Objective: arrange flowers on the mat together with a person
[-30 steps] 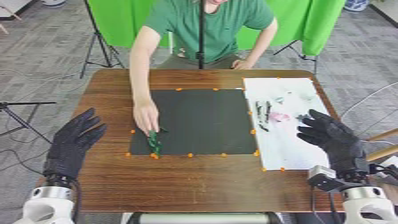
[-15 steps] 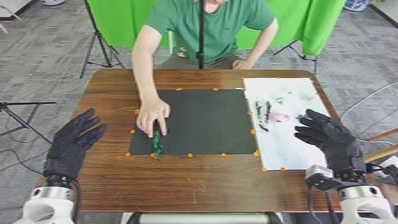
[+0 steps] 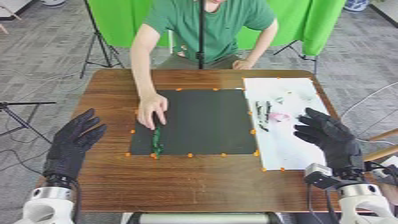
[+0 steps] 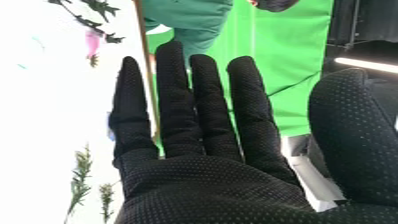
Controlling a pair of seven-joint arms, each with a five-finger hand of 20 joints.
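Observation:
In the head view my left hand (image 3: 75, 142) is held over the table's left side, open. My right hand (image 3: 329, 135), also open, hovers over the right part of the white sheet (image 3: 289, 140). A person's hand (image 3: 153, 109) touches the upper end of a green stem (image 3: 157, 141) lying lengthwise along the left side of the black mat (image 3: 204, 122). On the white sheet lie dark stems (image 3: 263, 112) and a pink flower (image 3: 279, 117). The right wrist view has my right hand (image 4: 204, 187) with straight fingers, beside a pink flower (image 4: 92, 43) and green sprigs (image 4: 80, 175).
Orange markers (image 3: 189, 155) line the edges of the mat and the sheet. The brown wooden table (image 3: 195, 185) extends around them. A dark vertical pole (image 3: 201, 35) stands at the far side, and a tripod (image 3: 99, 42) stands behind on the left.
The person's hand has shifted from the stem's middle towards its far end, and the stem now lies straighter on the mat. Both of my hands have stayed nearly still.

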